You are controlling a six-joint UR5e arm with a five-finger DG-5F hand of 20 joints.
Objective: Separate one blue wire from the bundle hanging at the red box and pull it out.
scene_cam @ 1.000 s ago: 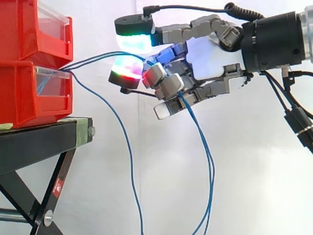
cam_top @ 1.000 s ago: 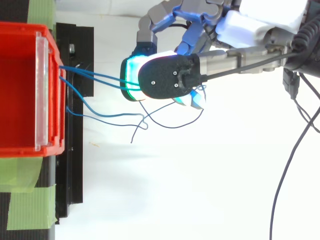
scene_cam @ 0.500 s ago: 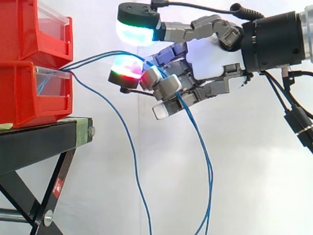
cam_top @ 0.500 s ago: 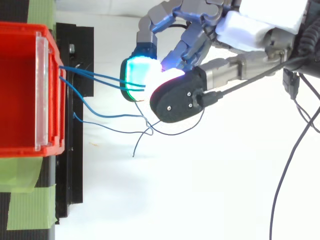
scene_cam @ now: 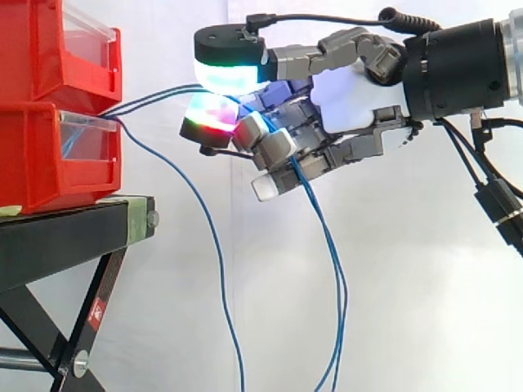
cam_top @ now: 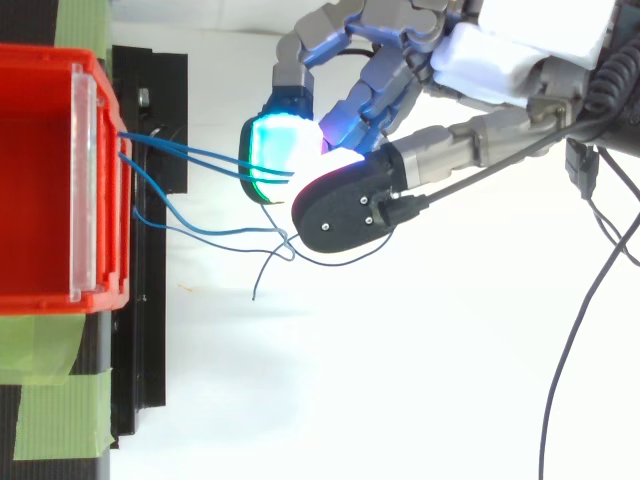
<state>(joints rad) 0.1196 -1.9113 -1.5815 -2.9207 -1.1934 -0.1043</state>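
Several blue wires (scene_cam: 155,95) leave the front of the lower red bin (scene_cam: 49,163) on the left. Two of them run level to my hand (scene_cam: 351,98), pass between its curled fingers and hang down below it (scene_cam: 333,278). The thumb's glowing pad (scene_cam: 229,73) sits just above these two wires, and a red and green fingertip (scene_cam: 208,118) lies under them. Another blue wire (scene_cam: 214,269) drops free from the bin, apart from the hand. In the top view the two held wires (cam_top: 190,152) reach the cyan fingertip (cam_top: 265,160), and looser strands (cam_top: 215,232) trail beside them.
A second red bin (scene_cam: 57,49) is stacked on the lower one. Both rest on a black stand (scene_cam: 73,237) with slanted legs. Green tape (cam_top: 60,420) marks the stand's edge in the top view. A white curtain lies behind and below the hand.
The thumb rose off the wires, swung sideways, then came back down over them. The loose wire ends below the hand shifted slightly. The arm itself barely moved.
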